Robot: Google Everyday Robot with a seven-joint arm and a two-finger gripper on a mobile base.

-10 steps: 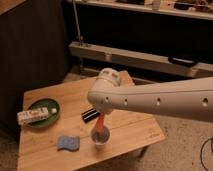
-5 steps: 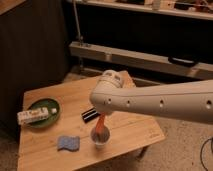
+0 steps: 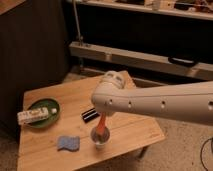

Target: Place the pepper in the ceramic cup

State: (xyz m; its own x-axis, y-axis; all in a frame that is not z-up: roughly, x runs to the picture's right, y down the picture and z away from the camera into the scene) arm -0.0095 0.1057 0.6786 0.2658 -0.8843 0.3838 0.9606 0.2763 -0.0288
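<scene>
Remaining unmoved: pepper [image 3: 103, 125] upright in ceramic cup [image 3: 101, 140], tool above, hidden behind arm [image 3: 150, 102], grip untellable.

The pepper [image 3: 102, 126] is orange-red and slender. It hangs nearly upright, its lower end down inside the ceramic cup [image 3: 101, 141] and its upper end meeting the gripper [image 3: 104, 116], which sits directly above the cup, largely hidden behind the wrist. The cup is small, pale and upright, standing on the wooden table [image 3: 135, 131] near its front edge.
</scene>
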